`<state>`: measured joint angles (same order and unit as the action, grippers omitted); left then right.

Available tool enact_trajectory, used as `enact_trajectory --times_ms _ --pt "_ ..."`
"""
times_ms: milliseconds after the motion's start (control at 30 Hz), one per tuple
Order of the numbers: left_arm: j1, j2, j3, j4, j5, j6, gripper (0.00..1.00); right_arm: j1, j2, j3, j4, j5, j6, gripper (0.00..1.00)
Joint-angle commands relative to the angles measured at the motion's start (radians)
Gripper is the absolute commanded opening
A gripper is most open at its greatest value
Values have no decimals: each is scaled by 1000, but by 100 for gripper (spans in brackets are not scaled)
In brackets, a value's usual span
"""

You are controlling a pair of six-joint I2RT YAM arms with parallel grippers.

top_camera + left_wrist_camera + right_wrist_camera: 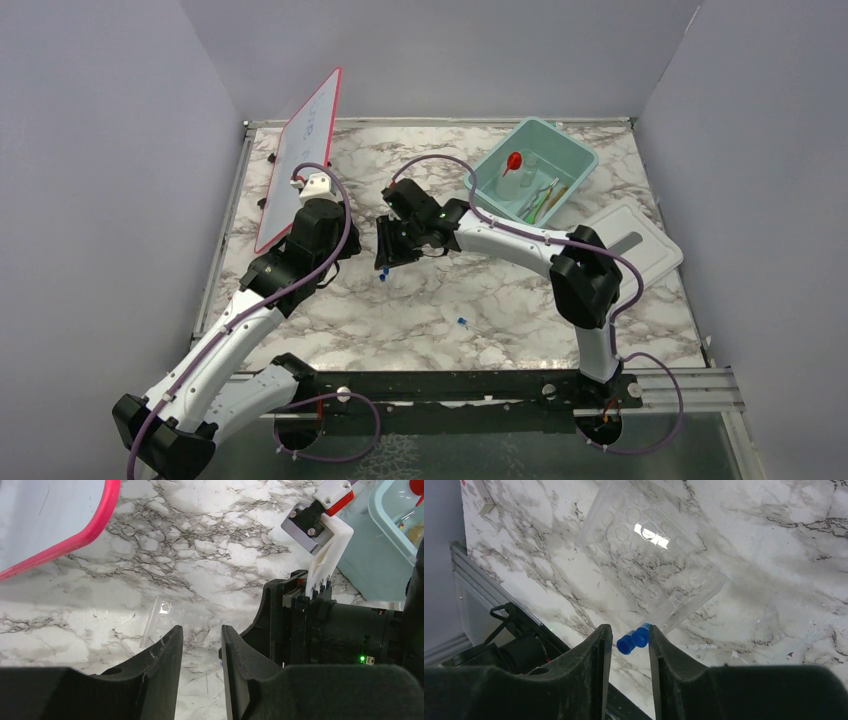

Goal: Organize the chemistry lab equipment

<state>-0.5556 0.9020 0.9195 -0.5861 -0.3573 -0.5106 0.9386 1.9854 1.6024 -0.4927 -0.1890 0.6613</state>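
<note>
The right arm (500, 235) rises from its base at the bench's 5 o'clock corner, bends at the elbow and stretches low across toward 9 o'clock, with its wrist near the middle of the bench (400, 310). Its end effector (629, 628) points down at the marble. The jaws stand narrowly apart with nothing between them, above two blue-capped tubes. The caps lie below the fingers, touching neither, so neither tube is gripped. The tubes' clear bodies run toward the near corner of a clear rack (649, 555) lying flat on the bench.

The left arm (230, 340) reaches from 7 o'clock up toward 10 o'clock, its wrist folded steeply downward beside the leaning whiteboard (305, 150). The left end effector (202, 629) is slightly parted. Marble shows through the gap and nothing is seen between the jaws. An edge of the rack lies just beside its left finger.

A third blue-capped tube (462, 322) lies loose on the bench toward 6 o'clock of centre. The teal tub (565, 137) at 1 o'clock holds the red funnel (513, 160) with other small items too small to name. Its white lid (630, 235) rests at 3 o'clock.
</note>
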Motion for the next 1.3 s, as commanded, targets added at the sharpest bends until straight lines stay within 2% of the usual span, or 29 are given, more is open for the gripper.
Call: enact_trajectory --times_ms 0,167,333,567,667,833,1033,1267 --pt "6 -2 -2 -7 -20 15 37 0 -38 34 -17 4 -19 38" --pt "6 -5 6 -7 -18 18 38 0 -90 31 -16 101 -36 39" --pt "6 -12 16 8 1 35 44 -10 -214 -62 -36 260 -87 44" --pt "6 -22 13 88 86 85 55 -16 -347 -247 -231 395 -247 58" --pt "6 -33 7 133 95 96 59 -15 -372 -318 -347 384 -273 61" --pt "6 -49 -9 202 92 95 68 -14 -351 -367 -448 215 -314 61" --pt "6 -42 -8 236 115 101 73 5 -295 -409 -434 156 -331 60" --pt "6 -43 -2 233 124 109 73 12 -188 -398 -370 176 -392 49"
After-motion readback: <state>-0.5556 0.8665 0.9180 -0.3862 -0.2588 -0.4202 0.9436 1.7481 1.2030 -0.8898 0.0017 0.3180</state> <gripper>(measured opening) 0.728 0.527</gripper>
